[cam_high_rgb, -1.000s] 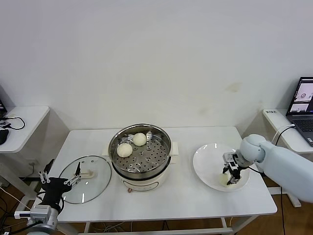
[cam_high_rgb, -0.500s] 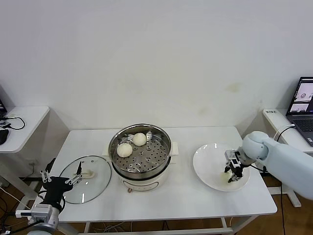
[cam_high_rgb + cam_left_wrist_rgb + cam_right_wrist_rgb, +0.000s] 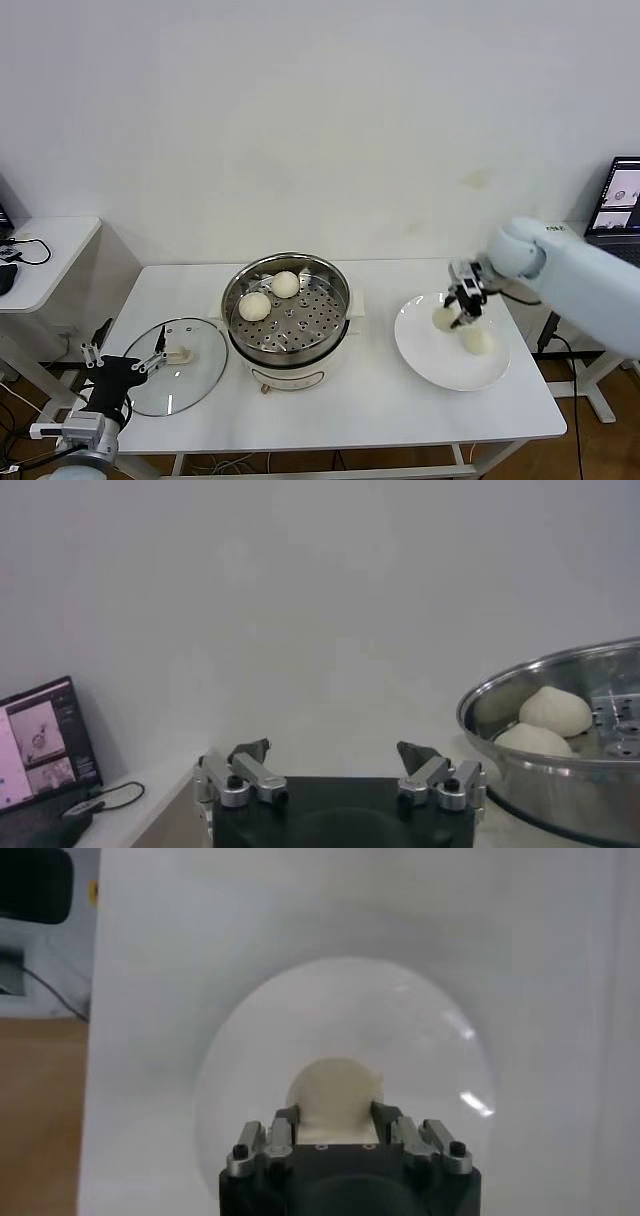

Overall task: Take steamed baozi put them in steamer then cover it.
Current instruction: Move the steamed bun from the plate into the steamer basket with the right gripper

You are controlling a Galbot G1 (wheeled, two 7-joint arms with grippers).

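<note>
Right gripper [image 3: 462,305] has risen off the plate [image 3: 420,350] since a second ago, fingers clamped on one baozi [image 3: 444,318] that looks clear of the plate surface, though head view makes that hard to confirm; another bun [image 3: 477,340] lies on the plate. Two buns [image 3: 255,306] sit on the perforated tray inside the steamer [image 3: 290,355] mid-table, glass lid [image 3: 170,385] flat on the table to its left. Left gripper [image 3: 125,362] parked near the lid, fingers spread wide, holding nothing.

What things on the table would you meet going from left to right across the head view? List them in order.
Left gripper → glass lid → steamer holding two buns → white plate → right gripper holding a bun → bun on the plate.
</note>
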